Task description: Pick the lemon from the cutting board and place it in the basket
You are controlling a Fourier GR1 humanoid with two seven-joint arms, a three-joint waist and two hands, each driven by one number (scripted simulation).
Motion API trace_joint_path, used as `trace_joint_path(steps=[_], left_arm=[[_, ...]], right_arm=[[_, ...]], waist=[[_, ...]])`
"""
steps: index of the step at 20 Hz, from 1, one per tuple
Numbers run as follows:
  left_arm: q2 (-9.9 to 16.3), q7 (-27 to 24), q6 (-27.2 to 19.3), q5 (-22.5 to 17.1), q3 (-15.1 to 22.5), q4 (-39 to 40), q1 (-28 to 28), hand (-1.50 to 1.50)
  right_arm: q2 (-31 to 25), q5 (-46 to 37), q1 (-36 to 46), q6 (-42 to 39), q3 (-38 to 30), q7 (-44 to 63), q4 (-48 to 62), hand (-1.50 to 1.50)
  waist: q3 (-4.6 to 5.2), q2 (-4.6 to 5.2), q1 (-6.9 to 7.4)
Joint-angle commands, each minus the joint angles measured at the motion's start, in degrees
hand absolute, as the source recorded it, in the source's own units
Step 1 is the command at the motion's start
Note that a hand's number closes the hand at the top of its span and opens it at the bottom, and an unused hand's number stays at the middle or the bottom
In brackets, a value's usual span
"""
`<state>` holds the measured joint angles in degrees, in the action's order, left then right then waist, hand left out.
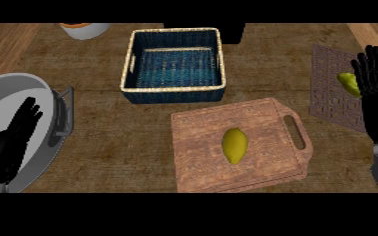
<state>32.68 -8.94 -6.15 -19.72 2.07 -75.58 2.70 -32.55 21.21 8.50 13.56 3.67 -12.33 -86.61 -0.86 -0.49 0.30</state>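
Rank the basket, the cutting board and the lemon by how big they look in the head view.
1. Cutting board: clearly the largest.
2. Basket: smaller than the cutting board.
3. Lemon: clearly the smallest.

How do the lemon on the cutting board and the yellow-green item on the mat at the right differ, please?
The lemon lies in full view at the middle of the wooden cutting board; the yellow-green item lies on the dark mat, partly hidden behind the right hand. The lemon looks plainer yellow, the other item greener. The lemon shows larger. Both are untouched; the left hand rests open at the left edge.
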Motion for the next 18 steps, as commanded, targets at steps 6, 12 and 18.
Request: trace_joint_path(steps=[6,12,18], left_arm=[[-7.7,13.3,-0.3,0.3,9.1,2.0,0.8,0.0],[-8.4,18.3,-1.9,1.4,11.5,-1.5,1.4,0.0],[-6.7,20.1,-2.2,1.1,9.6,-2.6,3.3,0.0]], right_arm=[[15.2,3.4,13.7,-0.5,9.7,3.1,-2.6,1.5],[25.1,-17.0,16.3,9.7,31.4,7.3,-0.1,-1.5],[17.3,-32.8,23.0,16.8,34.0,26.5,5.5,-1.5]], waist=[[0.88,1.57,2.13],[1.07,0.59,1.98],[1.45,-0.58,-0.86]])
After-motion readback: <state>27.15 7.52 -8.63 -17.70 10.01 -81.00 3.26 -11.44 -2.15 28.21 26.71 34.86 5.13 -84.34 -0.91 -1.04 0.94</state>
